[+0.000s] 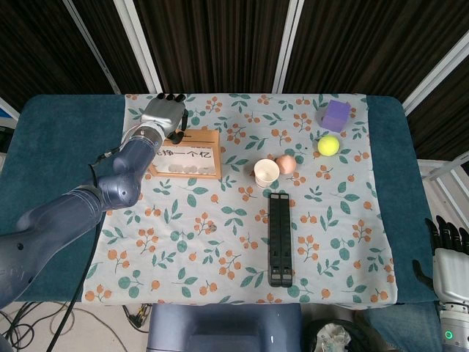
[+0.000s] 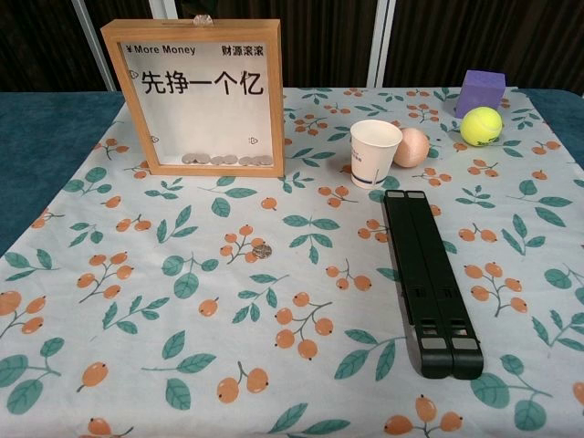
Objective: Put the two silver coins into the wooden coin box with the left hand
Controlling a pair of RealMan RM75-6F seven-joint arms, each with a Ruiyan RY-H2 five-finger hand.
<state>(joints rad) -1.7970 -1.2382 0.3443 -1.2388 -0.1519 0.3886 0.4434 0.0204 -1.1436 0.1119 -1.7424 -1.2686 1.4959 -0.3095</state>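
Upper left: left hand (image 1: 163, 114) above the wooden coin box (image 2: 204, 96), grip indiscernible; a silver coin (image 2: 203, 19) resting on the top edge could slide off rather than drop in.

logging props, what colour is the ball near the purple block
Yellow-green ball, clearest in the chest view.

blue-grey arm (image 1: 80, 213), silver hand (image 1: 163, 114)

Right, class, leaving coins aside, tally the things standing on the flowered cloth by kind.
Balls: 2 (yellow tennis ball, peach-pink ball)
Cups: 1 (white paper cup)
Blocks: 1 (purple cube)
Boxes: 1 (wooden coin box)
Stands: 1 (black folding stand)
Total: 6
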